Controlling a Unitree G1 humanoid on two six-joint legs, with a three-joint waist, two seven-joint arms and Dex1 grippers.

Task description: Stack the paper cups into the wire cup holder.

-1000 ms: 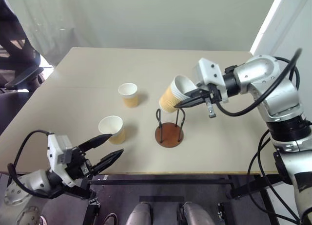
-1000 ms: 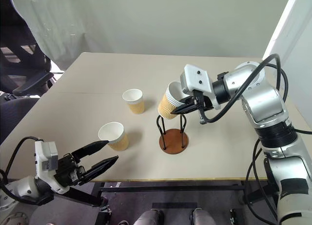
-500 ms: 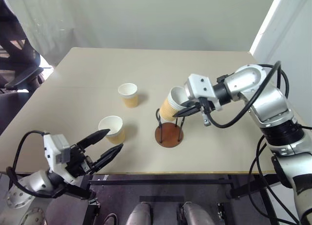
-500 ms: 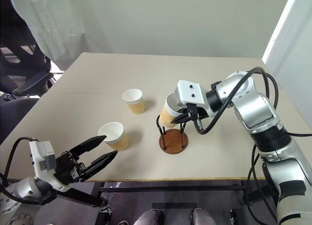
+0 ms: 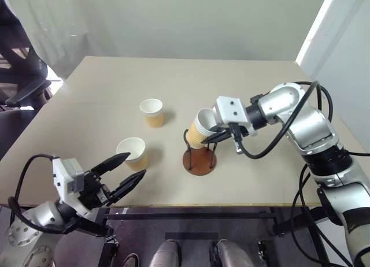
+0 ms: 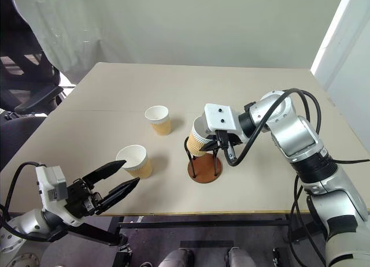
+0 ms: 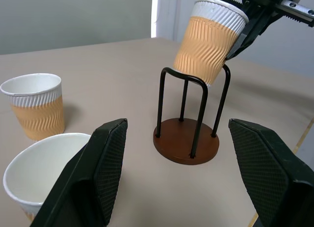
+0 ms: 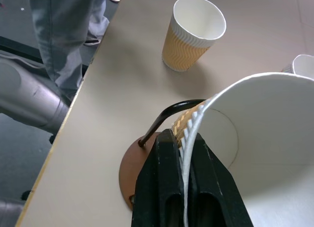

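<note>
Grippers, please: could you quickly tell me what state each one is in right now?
Left gripper: open, holding nothing.
Right gripper: shut on the rim of a paper cup, tilted over the wire cup holder.

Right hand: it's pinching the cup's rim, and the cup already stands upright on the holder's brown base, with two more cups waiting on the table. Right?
Not quite. The right hand does pinch the held cup's rim, but the cup hangs tilted at the top of the wire cup holder, well above its base, as the left wrist view shows. Two more cups do wait.
</note>
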